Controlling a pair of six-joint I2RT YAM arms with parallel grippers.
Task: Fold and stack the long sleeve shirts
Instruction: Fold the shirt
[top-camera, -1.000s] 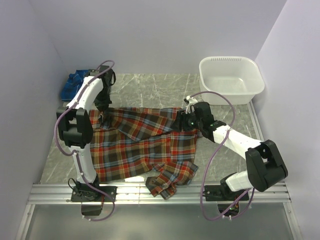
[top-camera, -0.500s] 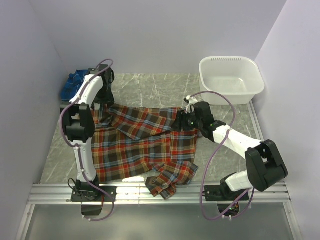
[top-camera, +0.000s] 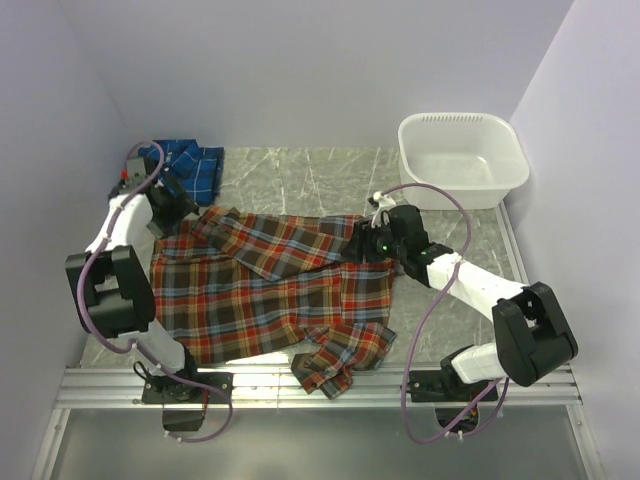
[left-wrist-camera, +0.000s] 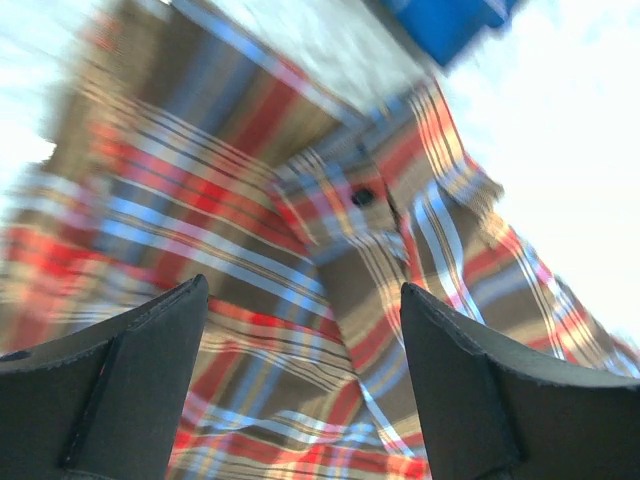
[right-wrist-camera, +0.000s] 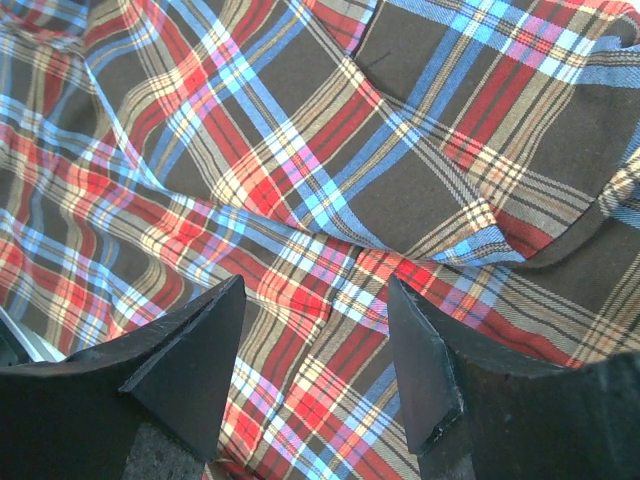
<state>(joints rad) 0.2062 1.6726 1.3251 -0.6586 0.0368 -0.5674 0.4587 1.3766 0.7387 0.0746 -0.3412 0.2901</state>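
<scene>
Top external: red shirt (top-camera: 270, 290) spread on table (top-camera: 300, 175), an arm at each far corner.
Item 1, red shirt: lies open across the table's middle, a sleeve bunched at the near edge. Item 2, blue shirt (top-camera: 190, 165): folded in the far left corner, just beyond the red one. Item 3, tub (top-camera: 462, 160): far right. Left jaws: I see them spread over a button (left-wrist-camera: 362, 197), nothing between. Right jaws: spread over plaid at the far right edge, gripping nothing.
</scene>
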